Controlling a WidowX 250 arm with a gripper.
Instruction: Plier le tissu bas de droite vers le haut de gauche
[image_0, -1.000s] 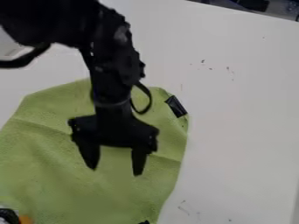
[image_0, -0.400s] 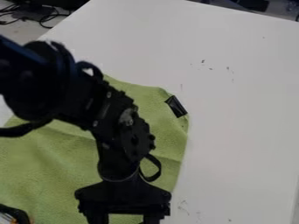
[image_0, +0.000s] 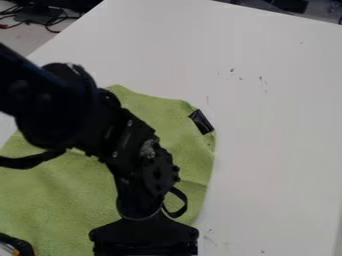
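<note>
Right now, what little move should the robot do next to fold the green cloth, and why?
Probably ease the end effector down toward the cloth's lower right part: it hangs around there in the picture, and the cloth lies spread out, not folded yet.

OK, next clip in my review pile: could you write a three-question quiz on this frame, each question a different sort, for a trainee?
1. True or false: the black patch is on the cloth's left side in the picture.
2. Multiple choice: what lies under the cloth?
a) a blue tray
b) a white table
c) a wooden board
3. Fill in the word: the gripper is at the ____ edge of the picture.

Key: 1 false; 2 b; 3 bottom
</note>
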